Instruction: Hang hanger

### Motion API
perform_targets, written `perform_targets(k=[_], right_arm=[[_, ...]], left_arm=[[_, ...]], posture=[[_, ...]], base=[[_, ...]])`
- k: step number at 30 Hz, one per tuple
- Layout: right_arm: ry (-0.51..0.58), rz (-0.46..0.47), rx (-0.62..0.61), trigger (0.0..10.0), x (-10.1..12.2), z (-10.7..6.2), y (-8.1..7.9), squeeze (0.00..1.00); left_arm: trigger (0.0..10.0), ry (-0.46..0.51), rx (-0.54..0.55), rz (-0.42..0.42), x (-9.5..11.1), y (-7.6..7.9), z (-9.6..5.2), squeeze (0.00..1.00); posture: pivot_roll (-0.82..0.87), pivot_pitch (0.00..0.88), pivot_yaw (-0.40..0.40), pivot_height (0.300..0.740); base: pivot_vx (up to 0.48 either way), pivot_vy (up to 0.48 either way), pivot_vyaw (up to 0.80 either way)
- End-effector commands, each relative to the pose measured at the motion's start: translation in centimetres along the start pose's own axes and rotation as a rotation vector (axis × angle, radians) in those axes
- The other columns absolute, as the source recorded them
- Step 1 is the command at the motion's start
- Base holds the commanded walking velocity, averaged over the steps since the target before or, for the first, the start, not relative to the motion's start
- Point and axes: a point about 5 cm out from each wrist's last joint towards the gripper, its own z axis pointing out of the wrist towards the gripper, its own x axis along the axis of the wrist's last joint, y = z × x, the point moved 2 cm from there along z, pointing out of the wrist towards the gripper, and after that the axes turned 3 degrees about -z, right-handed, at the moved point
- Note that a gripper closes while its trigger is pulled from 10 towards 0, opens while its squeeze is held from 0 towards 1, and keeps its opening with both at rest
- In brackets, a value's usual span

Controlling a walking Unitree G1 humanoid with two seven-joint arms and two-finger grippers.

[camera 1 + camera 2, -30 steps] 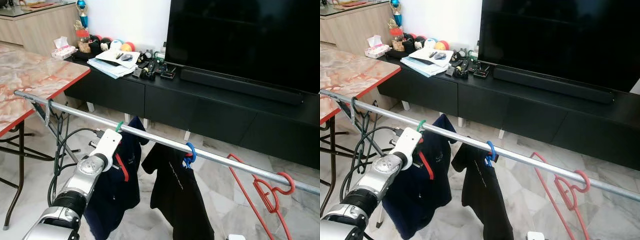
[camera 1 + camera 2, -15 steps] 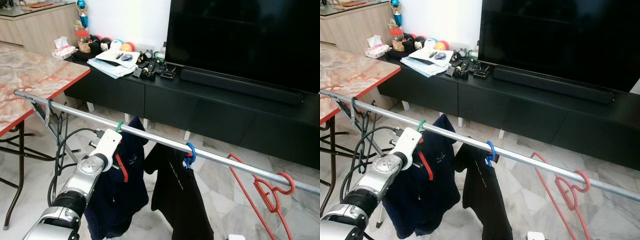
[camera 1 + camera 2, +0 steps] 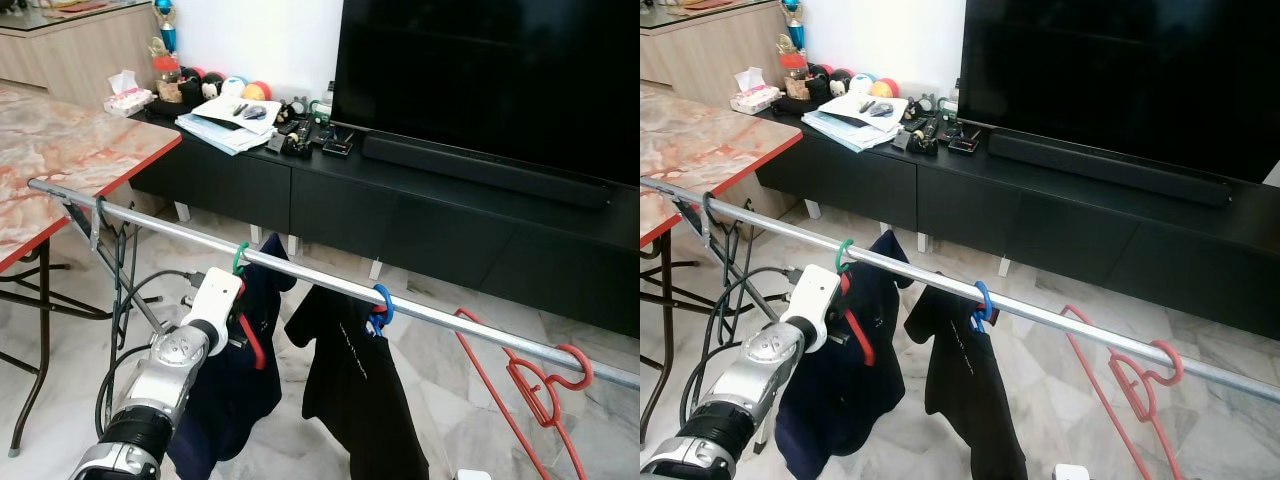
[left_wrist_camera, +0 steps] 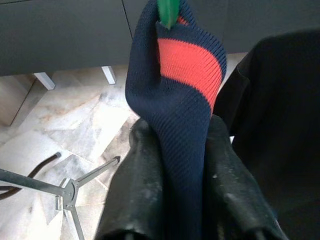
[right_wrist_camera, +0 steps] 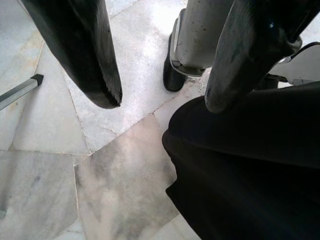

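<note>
Lower left of frame: your left gripper [image 4: 182, 150] pinches the navy red-striped shirt [image 3: 232, 385] hanging on the silver metal rail [image 3: 310, 278]; your right gripper [image 5: 162, 95] hangs with fingers wide apart.

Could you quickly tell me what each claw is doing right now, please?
Left claw: shut on the navy shirt, just under its green hanger.
Right claw: open, holding nothing, above the floor.

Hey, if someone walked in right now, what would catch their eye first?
Probably the long silver metal rail running across the room, with a navy red-striped garment on a green hanger near its left part. The left tool is shut on that garment's collar. Behind stands a big black television.
</note>
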Motion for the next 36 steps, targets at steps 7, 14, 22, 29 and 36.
perform_targets(k=[7,14,22,29,36], right_arm=[[0.009,0.006,-0.011,10.0,0.3,0.0,0.4,0.0],[0.016,0.006,-0.005,10.0,0.7,0.1,-0.3,0.0],[0.008,0.006,-0.011,10.0,0.1,0.0,-0.1,0.0],[0.004,0.011,-0.034,10.0,-0.4,-0.3,1.2,0.0],[0.008,0.023,-0.037,10.0,-0.4,-0.3,1.2,0.0]], left_arm=[[10.0,0.015,0.005,-0.022,0.9,-0.1,-0.2,1.0],[10.0,0.045,0.012,-0.02,1.5,-0.9,-1.3,1.0],[10.0,0.058,0.001,-0.009,0.9,-1.7,-4.9,1.0],[10.0,-0.082,-0.092,0.0,-2.1,-1.5,-8.9,1.0],[10.0,-0.396,0.041,-0.009,-10.3,-3.2,-9.9,0.0]], posture=[[0.0,0.039,-0.077,0.74],[0.0,0.042,-0.073,0.74],[0.01,0.052,-0.069,0.74],[0.01,0.059,-0.058,0.74],[0.01,0.056,-0.048,0.74]], base=[[0.0,0.0,0.0],[0.0,0.0,0.0],[0.0,0.0,0.0],[0.0,0.0,0.0],[0.0,0.0,0.0]])
